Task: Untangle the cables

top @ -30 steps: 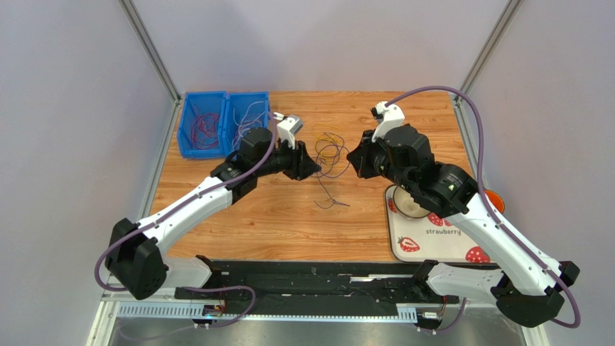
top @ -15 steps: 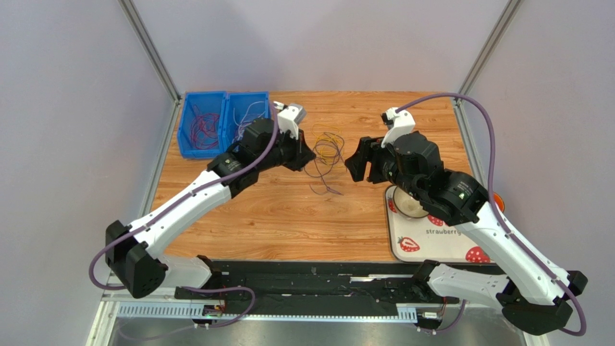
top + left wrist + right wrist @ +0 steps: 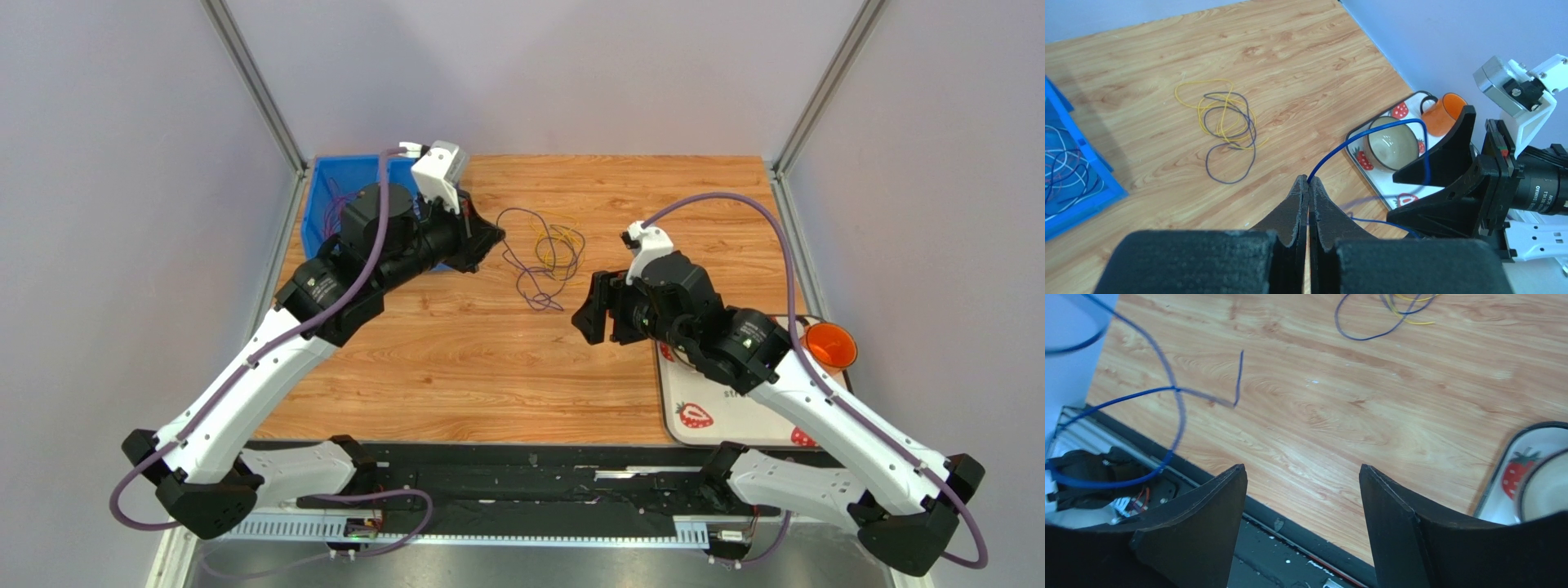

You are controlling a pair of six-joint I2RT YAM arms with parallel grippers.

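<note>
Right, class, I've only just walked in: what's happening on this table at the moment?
Two robot arms are sorting out tangled cables. The left gripper is shut on one thin blue cable, which arcs through the air toward the right arm. The right gripper is open and holds nothing. A small tangle of yellow and dark loops lies on the wooden table. More wires sit in the blue bin at the table's left edge.
</note>
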